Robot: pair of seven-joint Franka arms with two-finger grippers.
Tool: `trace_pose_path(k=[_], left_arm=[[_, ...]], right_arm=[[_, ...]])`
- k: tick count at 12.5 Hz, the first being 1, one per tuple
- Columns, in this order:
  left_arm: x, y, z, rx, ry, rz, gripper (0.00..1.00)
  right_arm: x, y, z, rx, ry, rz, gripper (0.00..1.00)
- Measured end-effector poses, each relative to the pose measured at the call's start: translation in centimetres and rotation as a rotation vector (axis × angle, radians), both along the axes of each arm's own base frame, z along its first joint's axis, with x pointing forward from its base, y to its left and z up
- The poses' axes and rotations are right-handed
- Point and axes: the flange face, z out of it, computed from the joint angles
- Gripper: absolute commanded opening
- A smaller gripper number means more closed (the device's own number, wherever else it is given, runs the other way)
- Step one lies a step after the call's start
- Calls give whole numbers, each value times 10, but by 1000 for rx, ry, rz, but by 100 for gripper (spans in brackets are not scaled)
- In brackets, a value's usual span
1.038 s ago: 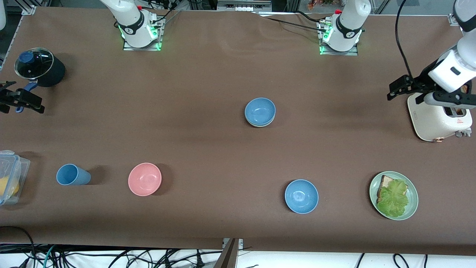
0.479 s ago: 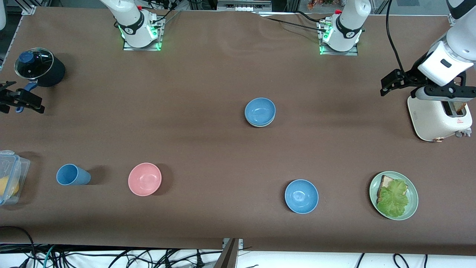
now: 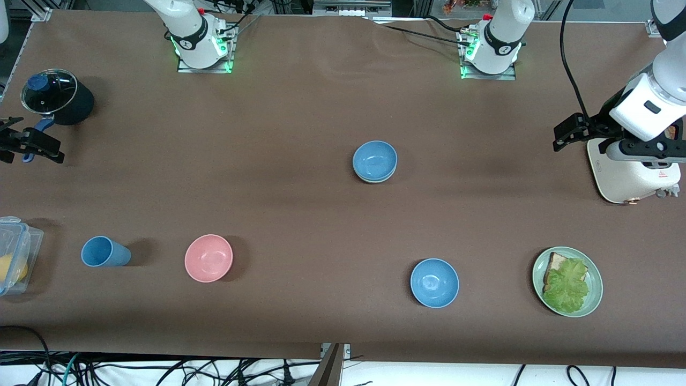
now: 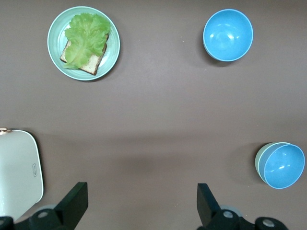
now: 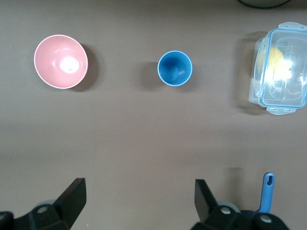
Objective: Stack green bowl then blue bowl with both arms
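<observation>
Front view: 1 plain medium-blue bowl (image 3: 374,159) sits nested in the pale sage-green bowl (image 3: 373,178) mid-table. The left gripper (image 4: 141,203) hangs spread wide beside the white toaster (image 3: 632,174). The right gripper (image 5: 139,201) waits, also spread, over the table's right-arm end near the lidded black pot (image 3: 56,96).

No legible text; toaster (image 3: 634,174) bears small red warning triangle, print unreadable.

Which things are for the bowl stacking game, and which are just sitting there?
For the job: green bowl with a blue bowl nested in it; left gripper and right gripper, both open.

Just lying about: second blue bowl, pink bowl, blue cup, sandwich plate, toaster, pot, plastic box.
</observation>
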Motion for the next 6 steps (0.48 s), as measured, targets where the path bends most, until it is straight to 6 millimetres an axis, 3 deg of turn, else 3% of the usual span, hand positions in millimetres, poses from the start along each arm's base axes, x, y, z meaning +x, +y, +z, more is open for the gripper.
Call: trace_pose_path(k=[6], left_arm=[[-1,4,2,1,9,18,100]], right_arm=[[0,0,0,0,0,0,100]])
